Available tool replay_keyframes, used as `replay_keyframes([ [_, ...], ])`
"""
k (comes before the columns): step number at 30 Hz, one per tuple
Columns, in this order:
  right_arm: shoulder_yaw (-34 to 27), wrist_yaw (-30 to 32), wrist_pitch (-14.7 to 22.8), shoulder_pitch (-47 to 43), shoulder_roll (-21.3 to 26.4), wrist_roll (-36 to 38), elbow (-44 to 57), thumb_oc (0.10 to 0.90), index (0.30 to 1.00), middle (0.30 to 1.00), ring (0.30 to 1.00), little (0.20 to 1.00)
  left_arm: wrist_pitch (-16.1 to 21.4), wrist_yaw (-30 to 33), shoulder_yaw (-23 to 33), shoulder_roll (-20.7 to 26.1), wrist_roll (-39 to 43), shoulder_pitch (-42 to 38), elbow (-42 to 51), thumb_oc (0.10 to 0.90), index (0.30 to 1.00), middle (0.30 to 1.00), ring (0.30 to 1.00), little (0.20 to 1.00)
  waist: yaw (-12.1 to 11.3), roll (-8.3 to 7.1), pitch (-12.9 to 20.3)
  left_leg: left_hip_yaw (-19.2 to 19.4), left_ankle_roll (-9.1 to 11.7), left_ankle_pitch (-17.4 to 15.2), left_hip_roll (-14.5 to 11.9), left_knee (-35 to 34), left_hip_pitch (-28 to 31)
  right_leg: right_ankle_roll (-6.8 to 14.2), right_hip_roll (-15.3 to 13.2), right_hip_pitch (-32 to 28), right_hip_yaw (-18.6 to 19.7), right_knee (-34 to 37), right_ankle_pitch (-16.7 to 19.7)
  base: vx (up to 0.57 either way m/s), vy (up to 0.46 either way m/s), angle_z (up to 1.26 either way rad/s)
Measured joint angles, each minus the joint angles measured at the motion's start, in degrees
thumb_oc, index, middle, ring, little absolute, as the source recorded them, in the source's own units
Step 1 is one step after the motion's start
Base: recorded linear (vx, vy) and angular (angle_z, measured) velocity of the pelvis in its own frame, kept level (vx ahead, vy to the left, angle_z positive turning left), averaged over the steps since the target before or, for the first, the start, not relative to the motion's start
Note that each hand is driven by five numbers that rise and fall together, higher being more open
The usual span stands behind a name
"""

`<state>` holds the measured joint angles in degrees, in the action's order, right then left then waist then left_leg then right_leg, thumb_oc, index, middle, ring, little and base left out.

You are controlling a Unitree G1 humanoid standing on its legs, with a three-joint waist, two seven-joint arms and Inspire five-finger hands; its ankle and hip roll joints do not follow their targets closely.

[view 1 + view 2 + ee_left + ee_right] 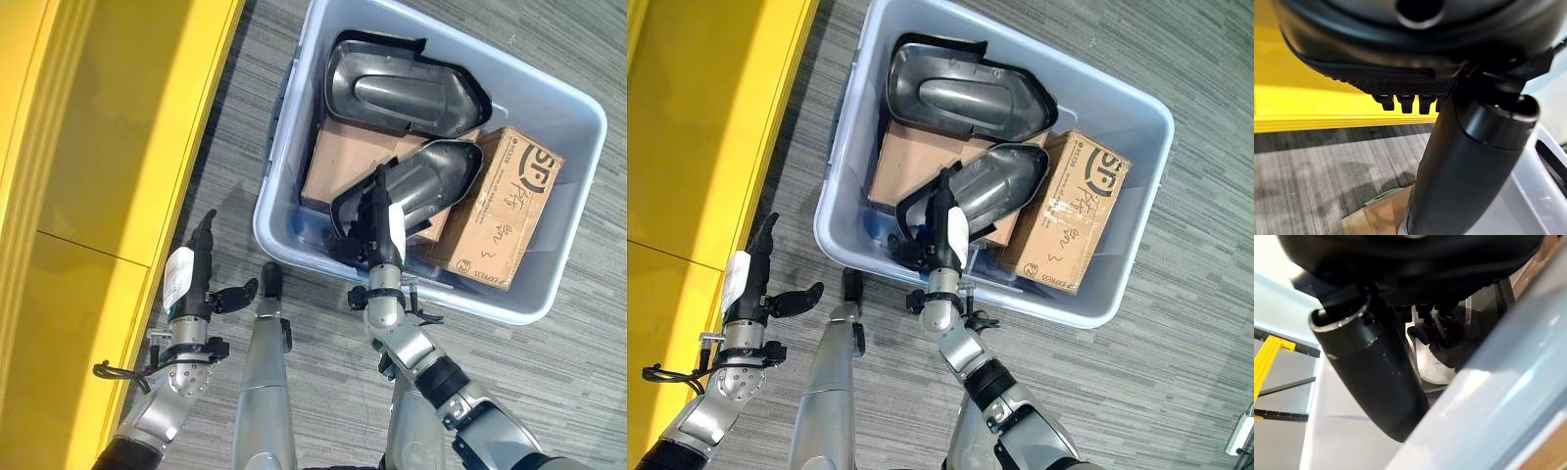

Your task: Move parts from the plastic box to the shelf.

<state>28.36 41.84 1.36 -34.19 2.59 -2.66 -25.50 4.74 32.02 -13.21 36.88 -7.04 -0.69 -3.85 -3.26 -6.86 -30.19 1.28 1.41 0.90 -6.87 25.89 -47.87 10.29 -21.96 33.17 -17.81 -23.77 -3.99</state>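
Right hand (377,230) at pale grey plastic box's (563,284) 7 o'clock rim is at nearer dark moulded shell part (421,181), long axis toward 2 o'clock, grip unclear; left hand (201,279) relaxed, empty.

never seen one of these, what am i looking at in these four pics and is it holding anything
This is a humanoid robot with two silver arms and dark fingered hands. The two wide pictures come from cameras in its head, looking down. The two close, dark pictures come from cameras on each wrist.

On the grey floor stands a pale plastic box holding two dark moulded parts and cardboard boxes. A yellow shelf runs along the left.

The right hand reaches into the box at the nearer part; its fingertips are down by that part's edge, and I cannot tell if they grip it. The other part lies behind. The left hand is open beside the box, holding nothing.
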Motion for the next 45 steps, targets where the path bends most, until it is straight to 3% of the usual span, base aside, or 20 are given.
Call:
replay_keyframes([
  [7,-2.75,4.24,1.89,-7.02,-1.81,0.66,-8.63,0.9,1.0,1.0,1.0,1.0,0.13,0.28,-0.1,0.03,0.11,-0.14,0.04,0.9,1.0,1.0,1.0,1.0,-0.05,0.27,0.03,-0.51,0.37,-0.01,0.15,0.93,-2.23,-0.64,-0.15,2.6,0.67,-2.42,-1.1,-0.01,0.015,0.03],
  [9,-3.77,4.81,2.09,-8.74,-1.84,0.71,-10.97,0.79,0.846,0.846,0.846,0.846,0.14,0.31,-0.12,0.04,0.12,-0.13,0.05,0.9,1.0,1.0,1.0,1.0,-0.31,0.29,0.04,-0.76,0.42,0.07,0.29,0.89,-2.28,-0.58,-0.14,2.6,0.81,-2.53,-1.19,-0.01,0.019,0.07],
  [10,-4.04,5.13,1.97,-9.29,-1.84,0.75,-11.31,0.649,0.649,0.649,0.649,0.649,0.15,0.34,-0.13,0.03,0.13,-0.15,0.07,0.9,1.0,1.0,1.0,1.0,-0.32,0.38,0.04,-0.91,0.46,0.08,0.4,0.85,-2.39,-0.42,-0.14,2.62,0.84,-2.52,-1.36,-0.01,0.012,0.07],
  [11,-4.28,5.35,2.05,-9.27,-1.55,0.72,-11.3,0.649,0.649,0.649,0.649,0.649,0.15,0.34,-0.13,0.04,0.13,-0.14,0.06,0.9,1.0,1.0,1.0,1.0,-0.3,0.38,0.04,-0.96,0.49,0.11,0.44,0.84,-2.44,-0.46,-0.14,2.64,0.84,-2.5,-1.4,-0.02,0.022,0.07],
  [12,-4.38,6.24,2.1,-9.32,-1.63,0.66,-11.45,0.4,0.3,0.3,0.3,0.3,0.15,0.35,-0.16,0.03,0.14,-0.16,0.06,0.9,1.0,1.0,1.0,1.0,-0.3,0.38,0.05,-1.14,0.48,0.11,0.51,0.87,-2.54,-0.69,-0.1,2.65,0.82,-2.52,-1.56,-0.01,0.018,0.05],
  [17,-4.84,8.64,3.08,-10.15,-1.45,0.66,-12.6,0.4,0.3,0.3,0.3,0.3,0.15,0.52,-0.45,0.07,0.23,-0.63,0.07,0.9,1.0,1.0,1.0,1.0,-0.08,0.39,0.11,-1.47,0.35,0.21,0.87,0.96,-2.62,-1.47,-0.1,2.63,0.98,-3.11,-2.04,-0.02,0.016,0.04],
  [30,-3.36,7.57,1.95,-10.02,-1.44,1.69,-12.7,0.4,0.3,0.3,0.3,0.3,0.12,1.24,-1.43,-0.04,2.31,-0.69,-0.06,0.9,1.0,1.0,1.0,1.0,-0.22,0.37,0.14,-0.99,0.06,0.99,0.96,-0.32,-0.15,-1.42,-0.15,1.11,1.51,-3.12,-2.05,0.0,0.0,0.0],
  [41,-2.15,1.46,-0.78,-1.86,0.76,4.21,-11.53,0.4,0.3,0.3,0.3,0.3,-0.63,1.03,-3.75,-1.8,2.32,-1.64,-1.28,0.9,1.0,1.0,1.0,1.0,-1.46,0.71,0.24,0.48,0.76,1.62,0.99,-4.03,10.61,-0.78,-0.17,-7.94,1.59,-0.69,-2.31,0.0,-0.009,-0.01],
  [45,-1.96,-2.52,-2.63,2.63,2.1,6.15,-8.65,0.4,0.3,0.3,0.3,0.3,-0.82,-0.02,-4.02,-2.16,2.31,-2.17,-2.6,0.9,1.0,1.0,1.0,1.0,-1.42,0.99,0.21,1.51,1.08,2.2,1.03,-6.4,15.88,0.44,-0.07,-12.63,1.76,1.74,-1.49,-0.02,-0.033,-0.06],
])
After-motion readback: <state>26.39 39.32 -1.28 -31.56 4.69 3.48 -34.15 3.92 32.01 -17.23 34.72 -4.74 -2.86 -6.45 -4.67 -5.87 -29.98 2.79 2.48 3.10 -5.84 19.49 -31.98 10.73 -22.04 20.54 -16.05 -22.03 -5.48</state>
